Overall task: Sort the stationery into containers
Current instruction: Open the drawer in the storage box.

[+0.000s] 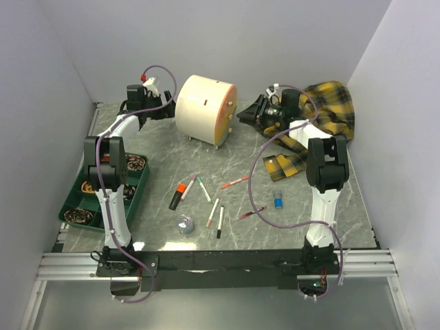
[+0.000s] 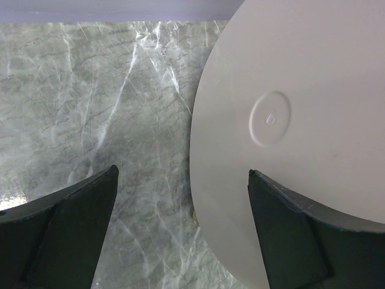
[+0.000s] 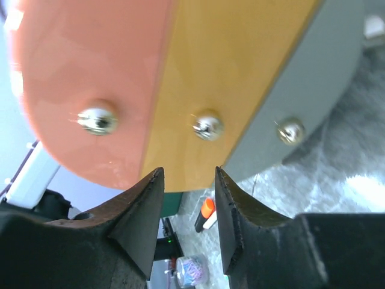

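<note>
Left arm (image 1: 110,172): extends from its base past the green tray (image 1: 69,199) to the far-left corner, with the wrist turned right toward the cream cabinet (image 1: 203,106).

Left gripper (image 2: 183,171): the jaws are spread wide and hold nothing. The cabinet's round back edge lies between the fingers, with one finger over bare table (image 2: 90,108) and the other in front of the back panel.

Cabinet: stands at far centre, drawer fronts facing right.

Right arm (image 1: 323,168): the elbow is raised beside the yellow plaid cloth (image 1: 333,103) and the forearm points left.

Right gripper (image 3: 188,171): the jaws are parted and grip nothing. It sits just to the right of the knob (image 3: 207,125) of the yellow drawer (image 3: 228,60), which lies between the orange drawer (image 3: 90,60) and the grey drawer (image 3: 337,54).

Stationery: pens (image 1: 204,191), marker (image 1: 177,195), tape roll (image 1: 184,223) and blue block (image 1: 278,201) lie loose on the near table, well apart from the cabinet.

Clearance: bare marble separates the stationery from the cabinet. The left wall (image 1: 41,103) stands near the left gripper. The right wall (image 1: 405,103) stands just beside the cloth.
</note>
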Available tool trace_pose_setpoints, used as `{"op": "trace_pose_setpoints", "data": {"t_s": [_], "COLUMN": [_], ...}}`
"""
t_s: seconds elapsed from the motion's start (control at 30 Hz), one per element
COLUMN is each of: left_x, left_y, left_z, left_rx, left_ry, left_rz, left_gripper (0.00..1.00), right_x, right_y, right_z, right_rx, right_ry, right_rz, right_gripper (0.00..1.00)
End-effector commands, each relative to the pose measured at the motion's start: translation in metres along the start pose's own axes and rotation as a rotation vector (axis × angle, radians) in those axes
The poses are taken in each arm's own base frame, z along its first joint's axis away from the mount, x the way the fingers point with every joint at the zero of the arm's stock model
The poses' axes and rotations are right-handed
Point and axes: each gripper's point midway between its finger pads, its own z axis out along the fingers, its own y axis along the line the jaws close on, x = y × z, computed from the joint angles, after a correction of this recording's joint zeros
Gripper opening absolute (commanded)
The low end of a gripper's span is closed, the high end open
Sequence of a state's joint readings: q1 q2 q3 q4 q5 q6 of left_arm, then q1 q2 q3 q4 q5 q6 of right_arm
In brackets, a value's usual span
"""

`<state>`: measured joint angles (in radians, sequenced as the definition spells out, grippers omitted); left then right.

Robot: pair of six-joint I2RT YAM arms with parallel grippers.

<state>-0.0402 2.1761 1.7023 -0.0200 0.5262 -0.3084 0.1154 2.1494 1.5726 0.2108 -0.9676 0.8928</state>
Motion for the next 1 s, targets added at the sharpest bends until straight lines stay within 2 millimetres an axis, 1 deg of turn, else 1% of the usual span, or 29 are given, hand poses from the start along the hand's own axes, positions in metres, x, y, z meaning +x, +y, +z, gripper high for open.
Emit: {"op": "trace_pose_setpoints", "data": {"t_s": [0.0, 0.03, 0.1, 0.43, 0.67, 0.97], "left_x": [-0.014, -0.008, -0.006, -0.006, -0.004, -0.004], "left_y": [-0.007, -0.005, -0.005, -0.006, -0.006, -0.006], "left_z": [0.003, 0.002, 0.001, 0.000, 0.002, 0.003], "left_rx": [0.027, 0.020, 0.017, 0.013, 0.012, 0.008], "left_ry": [-0.032, -0.011, -0.008, -0.007, -0.003, -0.003], "left_rz": [0.047, 0.038, 0.037, 0.047, 0.045, 0.054], "left_gripper": [0.95, 0.95, 0.95, 0.95, 0.95, 0.95], "right_x": [-0.017, -0.018, -0.020, -0.009, -0.013, -0.008], "right_y": [0.025, 0.025, 0.023, 0.009, 0.013, 0.008], "right_z": [0.006, 0.007, 0.010, 0.019, 0.026, 0.034], "right_rx": [-0.082, -0.084, -0.082, -0.074, -0.092, -0.086], "right_ry": [-0.013, -0.015, -0.013, 0.015, 0.017, 0.028], "right_rz": [-0.093, -0.097, -0.095, -0.056, -0.073, -0.056], "right_gripper": [0.46, 0.46, 0.46, 0.46, 0.47, 0.47]}}
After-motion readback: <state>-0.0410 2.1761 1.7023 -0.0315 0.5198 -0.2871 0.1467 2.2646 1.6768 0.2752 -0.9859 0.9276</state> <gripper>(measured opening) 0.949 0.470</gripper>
